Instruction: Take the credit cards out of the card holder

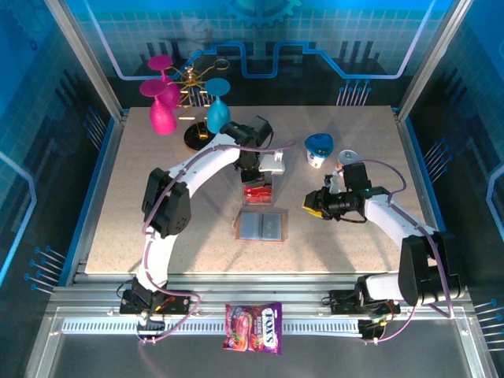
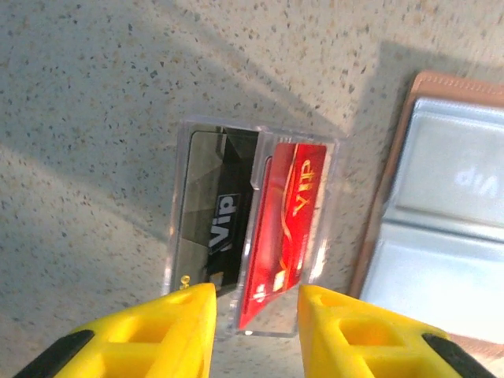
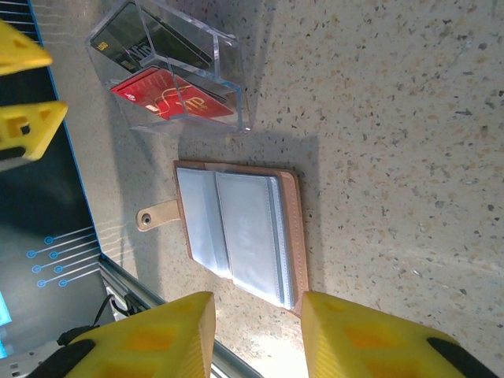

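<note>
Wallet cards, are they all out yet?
Done: a black card and a red card sit in the clear tray. In hand: nothing; the left pincer hangs open over the tray, the right pincer open near the wallet. Left: faint lettering in a wallet pocket suggests one more card.

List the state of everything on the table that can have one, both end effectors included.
Brown leather-like folding card holder: open flat, grey-blue pockets up, strap unfastened.
Clear plastic tray: holds two cards, one per compartment.
Red credit card: out, lying in the tray.
Black credit card: out, lying in the tray.
Left end effector: open, over the tray.
Right end effector: open, nothing between its fingers.
</note>
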Tool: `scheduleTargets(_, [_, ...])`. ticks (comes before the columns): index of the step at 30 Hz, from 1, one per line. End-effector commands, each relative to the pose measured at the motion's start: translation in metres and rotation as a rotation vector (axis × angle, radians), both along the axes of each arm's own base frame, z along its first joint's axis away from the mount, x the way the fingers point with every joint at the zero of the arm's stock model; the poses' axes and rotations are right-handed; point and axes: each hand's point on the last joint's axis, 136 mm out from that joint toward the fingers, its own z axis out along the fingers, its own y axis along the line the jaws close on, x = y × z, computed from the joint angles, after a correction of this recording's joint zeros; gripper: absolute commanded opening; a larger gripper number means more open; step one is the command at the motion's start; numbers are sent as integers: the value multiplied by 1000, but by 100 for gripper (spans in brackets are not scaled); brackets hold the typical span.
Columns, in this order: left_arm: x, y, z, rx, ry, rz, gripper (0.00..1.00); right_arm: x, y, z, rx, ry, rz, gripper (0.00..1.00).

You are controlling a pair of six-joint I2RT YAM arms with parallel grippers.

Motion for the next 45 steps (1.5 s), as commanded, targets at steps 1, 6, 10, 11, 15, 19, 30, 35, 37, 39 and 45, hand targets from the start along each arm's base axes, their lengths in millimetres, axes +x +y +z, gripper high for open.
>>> scheduleTargets(1, [-4,-14,26,-144,-14,153,34,0,4,1,18,9,15,36])
scheduleTargets(6, [-16,-25,52,-335,34,332,36,-2,12,-1,14,13,33,36])
scheduleTargets(10, [-23,-31,70,-508,95,527,39,-3,19,-3,12,15,43,36])
scheduleTargets(11, [-24,-32,72,-539,119,564,39,-2,20,-4,11,19,45,36])
scheduleTargets(15, [-35,-35,74,-627,234,708,40,-6,29,-5,-1,28,72,36])
scheduleTargets(19, [-48,-31,69,-681,338,832,40,-9,39,-8,-8,35,94,36])
scheduleTargets(30, [-78,-38,27,-754,679,1139,37,-15,59,-21,-23,54,130,36])
scheduleTargets(35, [-95,-36,-3,-656,688,1192,37,-17,61,-25,-29,58,136,36])
scheduleTargets(37, [-100,-36,-14,-638,704,1207,37,-17,61,-28,-28,63,136,36])
scheduleTargets(39, [-103,-38,-22,-635,733,1220,37,-18,62,-29,-30,67,141,36])
scheduleTargets(45, [-111,-44,-45,-616,794,1244,36,-21,62,-33,-30,73,143,36])
